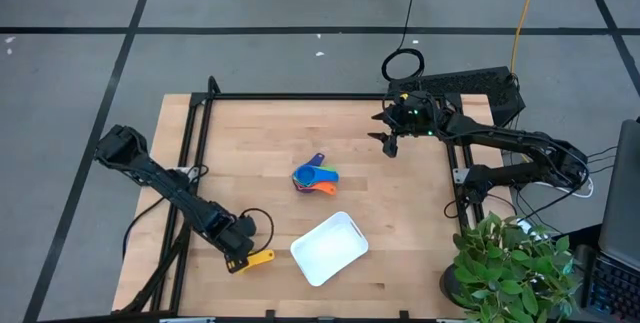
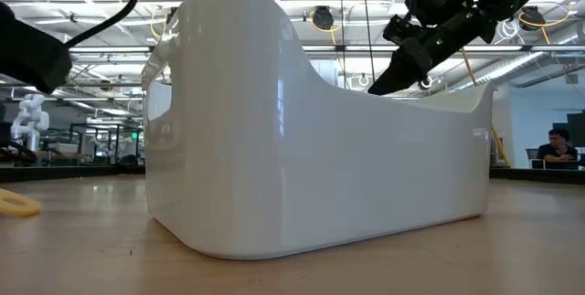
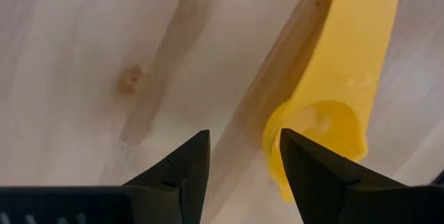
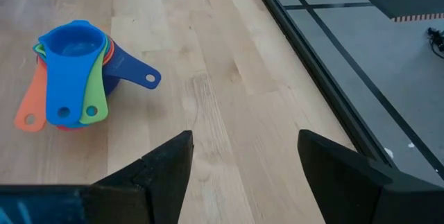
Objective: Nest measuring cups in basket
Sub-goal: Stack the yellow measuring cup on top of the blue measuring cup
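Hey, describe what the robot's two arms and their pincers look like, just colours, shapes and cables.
Both arms are dark, nearly black, built of slim jointed links with bulkier joint housings. The left pincer and right pincer each end in two dark, tapering wedge-shaped fingers. Small green lights glow on the right arm's wrist. Black cables trail from the left arm's base, and a looped black cable lies behind the right arm.

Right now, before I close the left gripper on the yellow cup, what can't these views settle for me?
- Basket interior: low view, its own wall blocks it.
- Stacked cups: low view, hidden behind the basket; high view, too small to count.
- Yellow cup: left wrist view, its bowl is cut off by the left gripper fingers, which stand open.
- Right gripper: open, holding nothing; it is well above the table, but its exact height is unclear.
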Available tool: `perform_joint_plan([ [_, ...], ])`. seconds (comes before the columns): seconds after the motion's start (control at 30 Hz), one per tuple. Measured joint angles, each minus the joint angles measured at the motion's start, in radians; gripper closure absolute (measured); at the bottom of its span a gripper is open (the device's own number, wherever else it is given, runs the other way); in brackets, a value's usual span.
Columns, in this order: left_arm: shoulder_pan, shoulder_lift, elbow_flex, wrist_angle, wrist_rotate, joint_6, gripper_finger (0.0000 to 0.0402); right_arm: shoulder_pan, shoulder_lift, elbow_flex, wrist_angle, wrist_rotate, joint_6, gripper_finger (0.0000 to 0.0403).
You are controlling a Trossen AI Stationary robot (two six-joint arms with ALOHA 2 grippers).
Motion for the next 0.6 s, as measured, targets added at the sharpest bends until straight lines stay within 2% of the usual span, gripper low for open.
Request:
perform_joint_plan([
  [0.17,0.001,0.0,-0.026,0.042,0.002,-0.035,0.0229,0.0,0.0,0.0,0.0,0.0,0.0,0.0151],
  [0.27,0.001,0.0,-0.036,0.062,0.002,-0.042,0.0249,0.0,0.0,0.0,0.0,0.0,0.0,0.0151],
  [0.43,0.005,0.0,-0.051,0.098,0.003,-0.052,0.0308,0.0,0.0,0.0,0.0,0.0,-0.001,0.0151],
  [0.6,0.039,0.0,-0.057,0.101,0.021,-0.078,0.0387,0.0,0.0,0.0,0.0,0.0,-0.003,0.0151],
])
